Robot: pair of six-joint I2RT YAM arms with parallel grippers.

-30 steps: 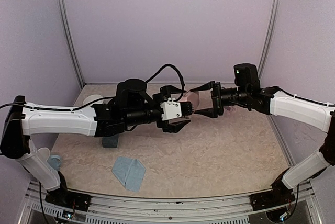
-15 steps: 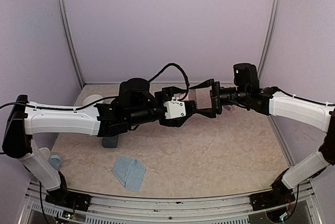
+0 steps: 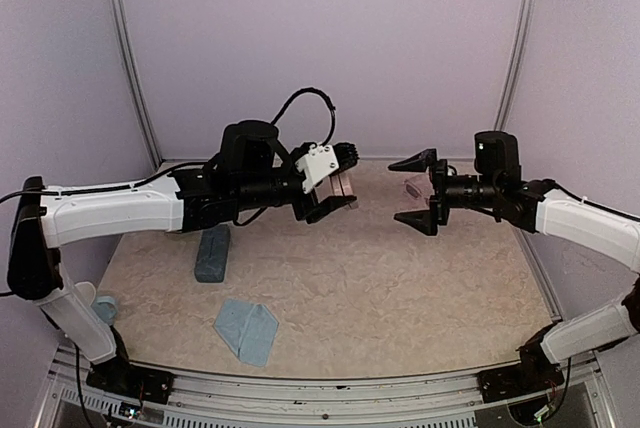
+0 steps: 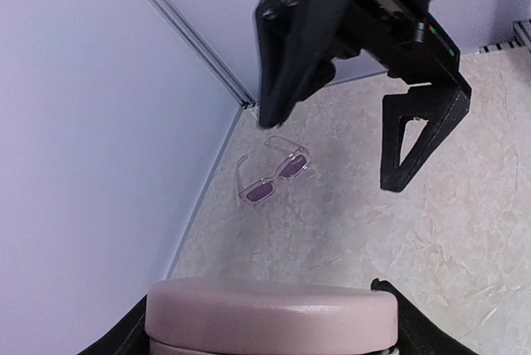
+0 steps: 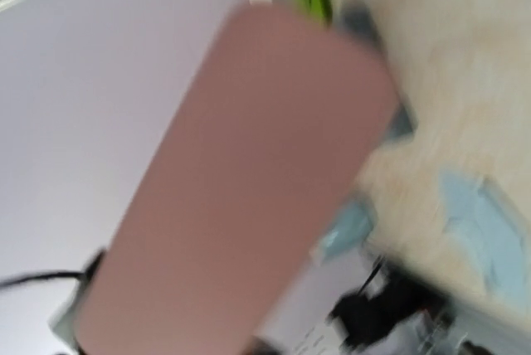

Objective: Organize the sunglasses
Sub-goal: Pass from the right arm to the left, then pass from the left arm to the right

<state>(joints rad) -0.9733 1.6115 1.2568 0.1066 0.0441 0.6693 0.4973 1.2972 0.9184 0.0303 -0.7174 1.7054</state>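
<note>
Left claw (image 3: 342, 183) pinching my oblong pink case (image 4: 274, 313) aloft, right claw (image 3: 395, 191) gaping empty: one careless swing knocks the clear purple-lensed sunglasses (image 4: 270, 177) at one o'clock.

A pink case (image 4: 270, 313) — blue-grey case (image 3: 212, 252), blue cloth (image 3: 246, 328) on table (image 3: 400, 288).

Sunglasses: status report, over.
Left gripper shut on pink case. Right gripper open, empty. Clear-framed sunglasses on table, untouched. Nothing lying against them.
</note>
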